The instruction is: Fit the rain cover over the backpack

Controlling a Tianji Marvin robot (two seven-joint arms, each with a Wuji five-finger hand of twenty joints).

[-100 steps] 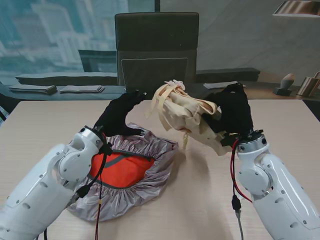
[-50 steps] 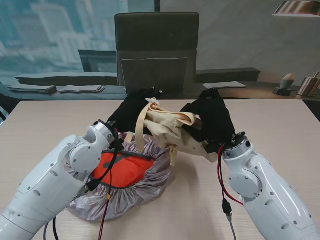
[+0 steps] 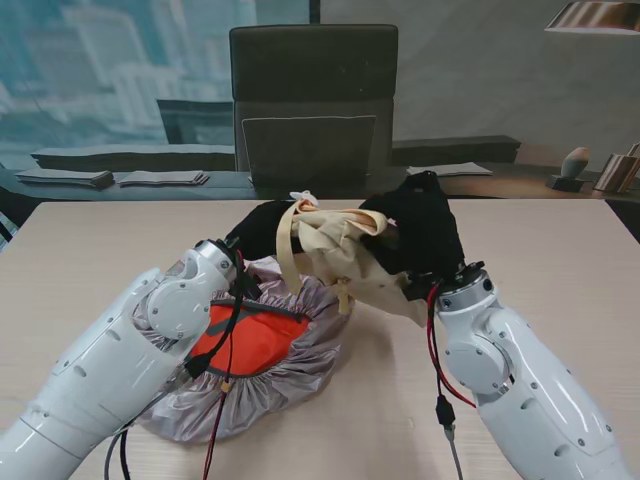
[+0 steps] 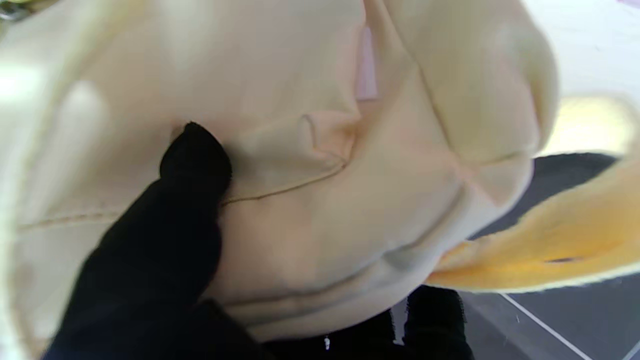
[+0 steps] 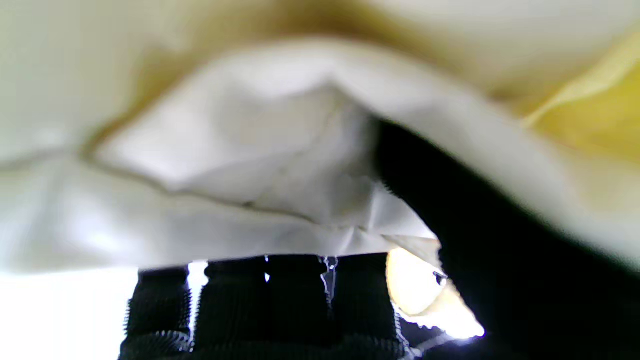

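One light wooden table (image 3: pixel 80 250) carries one rain cover (image 3: pixel 285 365), silver-grey with an elastic gathered rim, lying open side up so its orange lining shows. One cream backpack (image 3: pixel 345 250) is held above the cover's farther edge, its straps (image 3: pixel 285 245) looping loose on the left side. Two black-gloved hands grip it: the left hand (image 3: pixel 262 228) is pressed to its left side, one fingertip (image 4: pixel 196 155) sunk in the fabric; the right hand (image 3: pixel 428 240) clasps its right side, fingers (image 5: pixel 280 300) curled under the cloth.
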